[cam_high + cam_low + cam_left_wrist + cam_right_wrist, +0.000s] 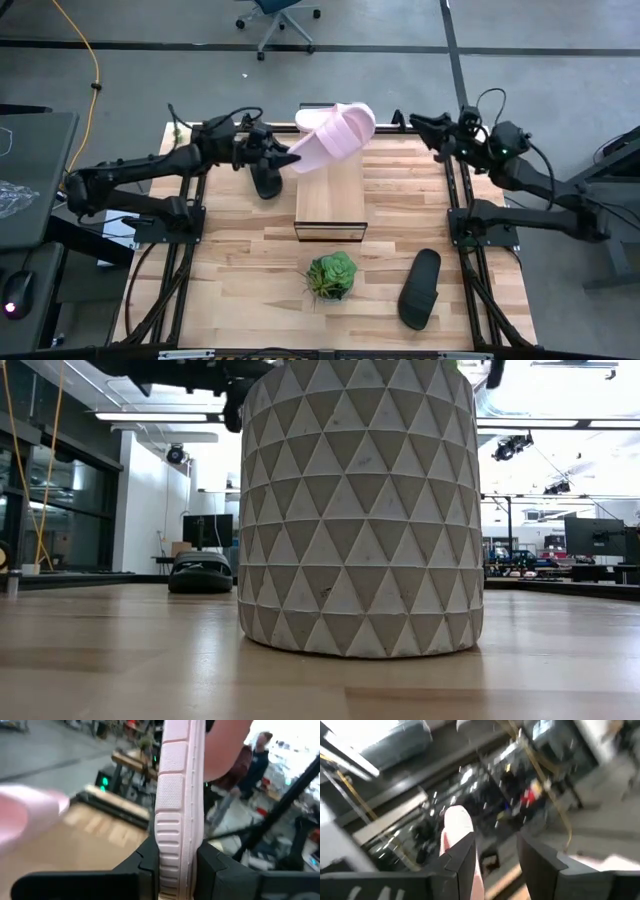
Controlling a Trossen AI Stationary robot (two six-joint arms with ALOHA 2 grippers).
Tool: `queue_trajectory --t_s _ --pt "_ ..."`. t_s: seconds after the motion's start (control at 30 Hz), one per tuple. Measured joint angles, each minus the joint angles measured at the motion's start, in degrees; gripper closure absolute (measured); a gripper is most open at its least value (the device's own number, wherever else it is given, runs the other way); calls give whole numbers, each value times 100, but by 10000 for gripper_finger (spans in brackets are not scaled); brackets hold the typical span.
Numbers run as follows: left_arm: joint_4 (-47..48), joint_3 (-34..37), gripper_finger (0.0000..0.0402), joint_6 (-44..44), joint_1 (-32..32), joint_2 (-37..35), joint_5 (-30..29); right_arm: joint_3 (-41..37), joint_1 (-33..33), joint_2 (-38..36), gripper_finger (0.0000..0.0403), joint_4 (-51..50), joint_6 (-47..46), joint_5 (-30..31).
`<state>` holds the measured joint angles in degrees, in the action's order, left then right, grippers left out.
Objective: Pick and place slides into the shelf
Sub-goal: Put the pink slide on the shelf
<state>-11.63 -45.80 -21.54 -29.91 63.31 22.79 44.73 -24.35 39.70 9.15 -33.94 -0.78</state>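
Left hand [283,158]: grips pink slide [325,143] by its edge over shelf [331,188].
Right hand [420,124]: open, empty.
Risk: slide may tip off.

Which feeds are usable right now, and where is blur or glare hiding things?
High view: sharp, evenly lit; the left tool holds a pink slide over the shelf. Low view: the pot fills the frame, with bright ceiling glare behind. Left wrist view: slide edge clear, background smeared. Right wrist view: all motion blur.
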Motion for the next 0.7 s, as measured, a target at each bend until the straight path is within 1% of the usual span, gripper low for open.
queue_trajectory --t_s 0.13,0.23,0.33,0.43,0.57,0.7 --pt "699 0 346 215 -174 -107 538 0 -207 45 270 -413 -468 -836" --pt "1125 -147 346 442 -170 -107 716 -2 -261 208 269 -441 -532 -1163" --pt "1778 -510 346 846 -157 -80 694 150 -268 439 269 -739 -567 -1479" --pt "2565 -901 346 1228 -160 -47 564 481 -266 729 269 -1251 -290 -1716" --pt "3413 -1428 346 1643 -164 17 282 1166 -268 1098 269 -1820 287 -1789" --pt "3995 -1818 346 1857 -164 178 69 1885 -266 1508 269 -2838 850 -1923"
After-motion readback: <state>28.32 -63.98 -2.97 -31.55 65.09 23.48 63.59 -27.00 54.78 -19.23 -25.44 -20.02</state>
